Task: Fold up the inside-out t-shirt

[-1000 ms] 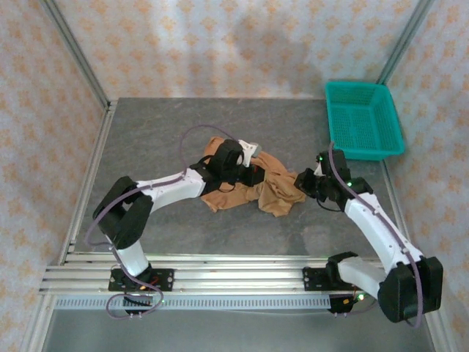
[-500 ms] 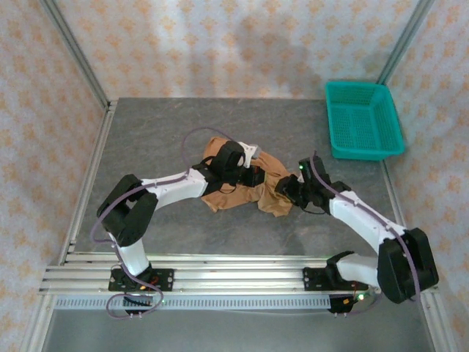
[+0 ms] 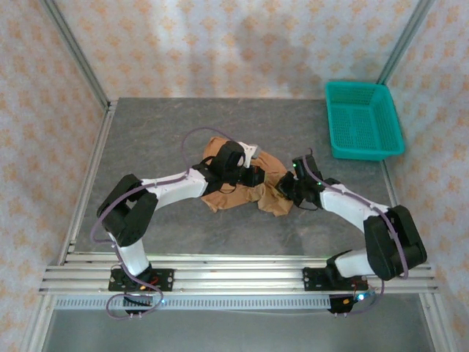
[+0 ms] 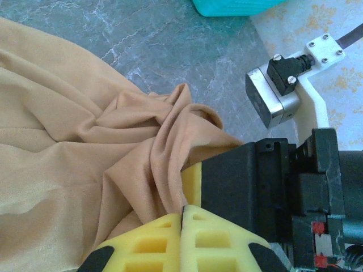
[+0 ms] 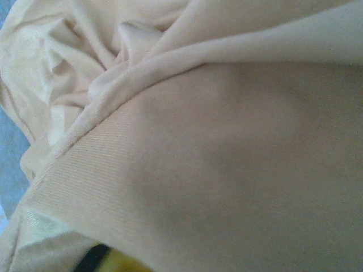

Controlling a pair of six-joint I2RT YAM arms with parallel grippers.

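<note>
The inside-out t-shirt (image 3: 258, 195) lies crumpled in a tan heap at the middle of the table. My left gripper (image 3: 253, 176) sits over its middle, and in the left wrist view its yellow jaws (image 4: 182, 208) are shut on a raised fold of the t-shirt (image 4: 85, 141). My right gripper (image 3: 287, 189) is pushed into the heap's right edge, close against the left one. Tan cloth (image 5: 215, 141) drapes over its fingers, so that just a bit of yellow pad (image 5: 122, 265) peeks out beneath. It is shut with cloth in its grip.
A teal basket (image 3: 363, 119) stands at the table's back right corner, its edge (image 4: 232, 5) also in the left wrist view. The right arm's black wrist body (image 4: 255, 187) and silver camera (image 4: 269, 99) sit right beside my left jaws. Metal frame rails border the table.
The right arm has swung left from beside the shirt into its right edge, and its elbow folded in. The left gripper stayed put, shut on its fold.
</note>
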